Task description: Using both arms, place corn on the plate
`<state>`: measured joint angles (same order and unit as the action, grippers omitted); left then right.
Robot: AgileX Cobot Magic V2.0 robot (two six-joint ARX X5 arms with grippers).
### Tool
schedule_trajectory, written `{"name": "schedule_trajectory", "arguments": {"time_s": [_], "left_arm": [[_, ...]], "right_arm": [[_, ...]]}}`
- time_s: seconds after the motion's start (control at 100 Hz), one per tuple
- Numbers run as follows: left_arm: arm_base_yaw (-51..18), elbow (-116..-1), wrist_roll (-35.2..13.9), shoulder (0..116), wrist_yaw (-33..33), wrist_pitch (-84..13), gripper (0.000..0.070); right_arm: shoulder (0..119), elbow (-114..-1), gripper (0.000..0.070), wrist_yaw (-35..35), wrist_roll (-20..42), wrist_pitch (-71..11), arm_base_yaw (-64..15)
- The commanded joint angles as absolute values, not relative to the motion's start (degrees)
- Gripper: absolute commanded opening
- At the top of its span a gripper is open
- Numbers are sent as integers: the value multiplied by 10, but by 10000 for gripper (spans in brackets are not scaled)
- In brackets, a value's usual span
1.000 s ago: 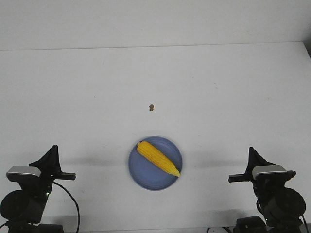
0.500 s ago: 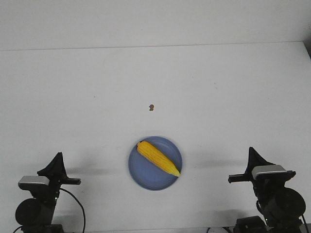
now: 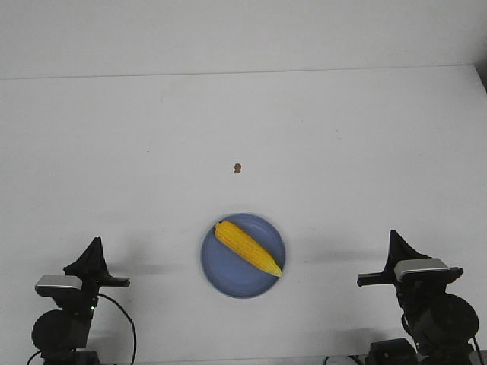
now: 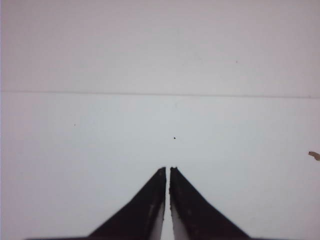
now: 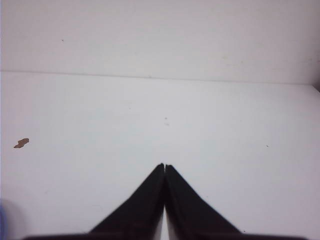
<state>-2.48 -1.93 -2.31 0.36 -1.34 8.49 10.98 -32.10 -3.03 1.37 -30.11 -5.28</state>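
The yellow corn (image 3: 248, 247) lies diagonally on the periwinkle-blue plate (image 3: 222, 268) near the table's front centre, its pointed end toward the right. My left gripper (image 3: 94, 242) is drawn back at the front left, shut and empty, well apart from the plate; in the left wrist view (image 4: 167, 168) its jaws stand almost together over bare table. My right gripper (image 3: 393, 235) is at the front right, shut and empty; in the right wrist view (image 5: 164, 165) its tips touch. A sliver of the plate's rim (image 5: 1, 220) shows in the right wrist view.
A tiny brown speck (image 3: 237, 168) lies on the white table beyond the plate; it also shows in the left wrist view (image 4: 314, 155) and the right wrist view (image 5: 21, 143). The table's far edge meets a white wall.
My left arm has drawn back and down toward the table's front edge, its gripper shifting slightly right. The right arm, corn and plate have not moved.
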Motion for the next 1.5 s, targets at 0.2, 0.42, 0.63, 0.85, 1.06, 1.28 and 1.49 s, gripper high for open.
{"name": "schedule_trajectory", "arguments": {"time_s": [0.2,0.42,0.63,0.85,1.06,1.28,1.49], "left_arm": [[-25,-8,-24,2,-11,91,12],[-25,-8,-24,2,-11,91,12],[-25,-8,-24,2,-11,91,12],[-25,-8,-24,2,-11,91,12],[-25,-8,-24,2,-11,91,12],[-25,-8,-24,2,-11,91,12],[-25,-8,-24,2,-11,91,12]], "right_arm": [[109,-326,2,-30,19,-296,-53],[109,-326,2,-30,19,-296,-53],[109,-326,2,-30,19,-296,-53],[109,-326,2,-30,19,-296,-53],[109,-326,2,-30,19,-294,-53],[88,-298,2,-51,2,-258,-52],[23,-201,2,-45,5,-131,-48]]}}
